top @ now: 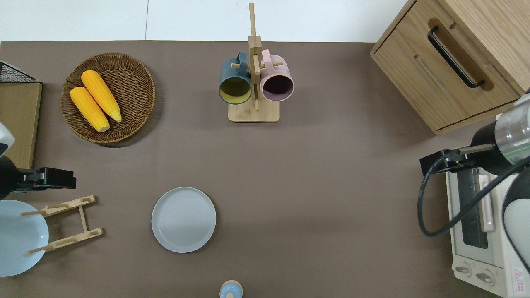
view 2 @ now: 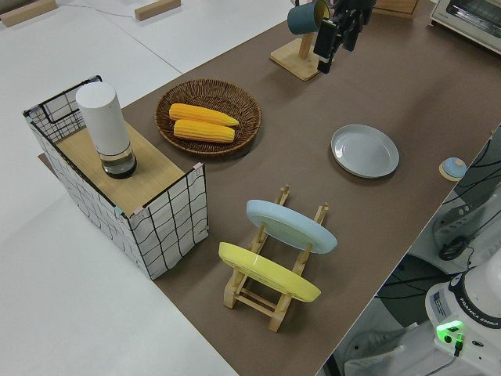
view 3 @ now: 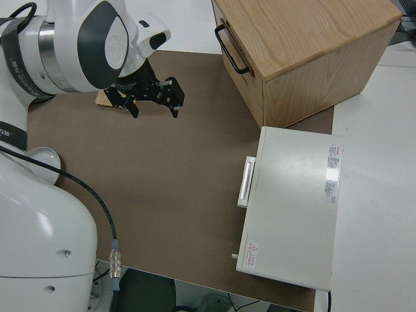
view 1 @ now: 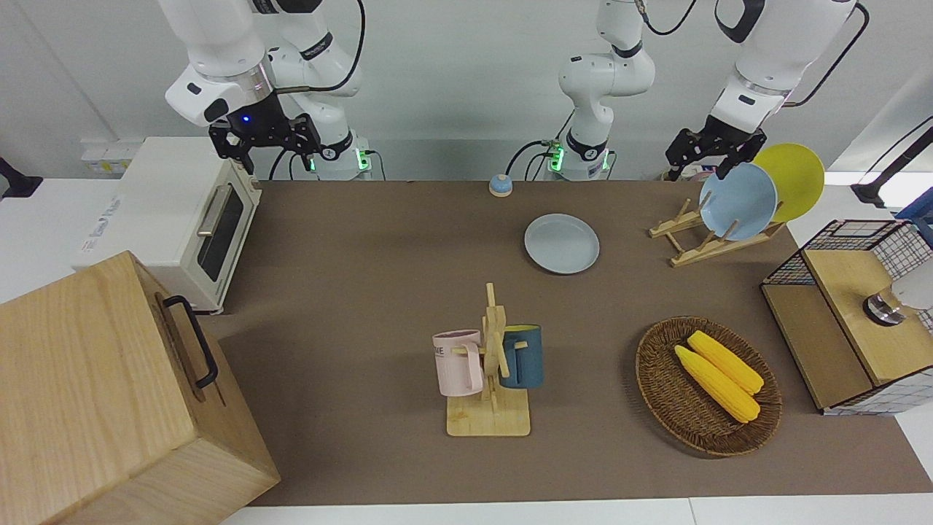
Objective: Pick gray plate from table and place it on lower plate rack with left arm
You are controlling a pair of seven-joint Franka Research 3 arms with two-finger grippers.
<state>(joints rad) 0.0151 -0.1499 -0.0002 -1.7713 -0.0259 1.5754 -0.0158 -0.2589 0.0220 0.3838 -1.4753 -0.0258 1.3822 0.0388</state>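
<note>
Gripper [view 1: 711,154] on the left arm is up in the air with nothing in it, hanging by the wooden rack's [top: 66,223] farther rail at that arm's end of the tabletop [top: 314,174]. Its fingers are spread fully open.

Progress-wise, I'd say basically nothing is done yet. The gray plate [top: 183,219] lies flat on the tabletop, well apart from the gripper and untouched, beside the rack toward the middle of the tabletop. So the whole pick and the whole place are left.

On the rack, a light blue plate [view 1: 738,201] and a yellow plate [view 1: 794,179] already stand in the higher slots, leaning. The low end looks free in the overhead view, with bare pegs showing, so that's presumably where the gray one goes.

Right arm is parked, gripper [view 1: 266,138] empty.
</note>
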